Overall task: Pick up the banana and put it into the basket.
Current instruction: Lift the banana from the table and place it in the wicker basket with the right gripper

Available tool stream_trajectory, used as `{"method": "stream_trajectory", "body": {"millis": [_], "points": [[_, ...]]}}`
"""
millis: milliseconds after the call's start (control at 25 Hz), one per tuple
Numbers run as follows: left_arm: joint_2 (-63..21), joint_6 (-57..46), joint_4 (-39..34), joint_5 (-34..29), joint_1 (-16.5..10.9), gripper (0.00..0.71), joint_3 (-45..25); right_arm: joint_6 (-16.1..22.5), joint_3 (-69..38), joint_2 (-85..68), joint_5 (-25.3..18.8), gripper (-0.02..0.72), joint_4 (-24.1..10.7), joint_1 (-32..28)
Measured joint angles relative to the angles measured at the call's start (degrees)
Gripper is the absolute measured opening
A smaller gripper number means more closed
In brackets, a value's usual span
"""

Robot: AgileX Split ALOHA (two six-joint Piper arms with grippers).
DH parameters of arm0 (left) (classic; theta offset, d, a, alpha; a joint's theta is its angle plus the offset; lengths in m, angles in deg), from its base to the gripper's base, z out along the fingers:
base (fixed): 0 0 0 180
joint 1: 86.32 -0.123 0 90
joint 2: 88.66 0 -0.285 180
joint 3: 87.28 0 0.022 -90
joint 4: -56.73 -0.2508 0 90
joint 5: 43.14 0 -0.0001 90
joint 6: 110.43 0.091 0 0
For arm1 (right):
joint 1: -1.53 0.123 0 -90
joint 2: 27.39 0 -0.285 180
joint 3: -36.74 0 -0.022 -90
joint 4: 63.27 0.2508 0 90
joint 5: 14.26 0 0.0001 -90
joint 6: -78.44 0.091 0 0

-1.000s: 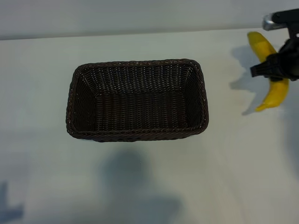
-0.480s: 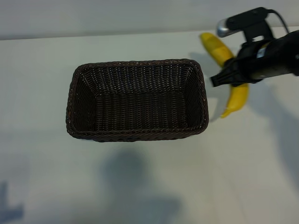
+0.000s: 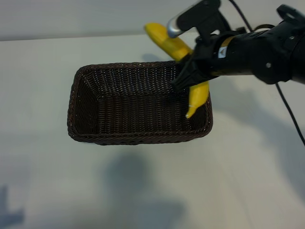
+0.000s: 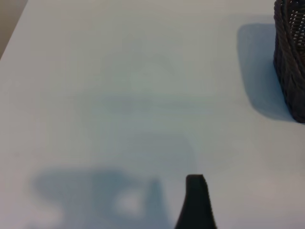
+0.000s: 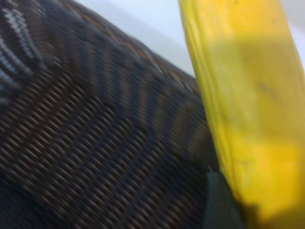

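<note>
The yellow banana [image 3: 199, 93] hangs in the air, clamped at its middle by my right gripper [image 3: 189, 72], which is shut on it. Its tapered tip points down into the right end of the dark brown wicker basket [image 3: 138, 139], and its other end sticks up past the basket's far rim. In the right wrist view the banana [image 5: 243, 95] runs alongside a dark finger [image 5: 218, 205], with the basket's weave [image 5: 95, 143] close below. My left gripper is out of the exterior view. Its wrist view shows one dark finger [image 4: 195, 202] over bare table, holding nothing, beside a basket corner [image 4: 290, 62].
The basket stands in the middle of a white table [image 3: 248, 167]. The right arm's black body [image 3: 257, 55] and its cable [image 3: 290, 119] reach in from the right. The arms cast shadows on the table in front of the basket.
My right arm has swung left with the banana in its grip, from the table's right edge to above the basket's right end. The basket has not moved.
</note>
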Motion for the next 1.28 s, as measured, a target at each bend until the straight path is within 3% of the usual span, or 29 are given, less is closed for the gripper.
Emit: {"method": "stream_trajectory", "body": {"millis": [680, 1040, 1280], "points": [[0.00, 0.07, 0.00, 0.00, 0.00, 0.578, 0.00, -9.07, 0.00, 6.34, 8.25, 0.426, 0.00, 3.13], [0.00, 0.07, 0.00, 0.00, 0.00, 0.578, 0.00, -20.06, 0.06, 11.50, 9.69, 0.426, -0.09, 7.09], [0.00, 0.07, 0.00, 0.00, 0.00, 0.578, 0.00, -24.39, 0.42, 14.53, 10.15, 0.426, -0.09, 7.66]]}}
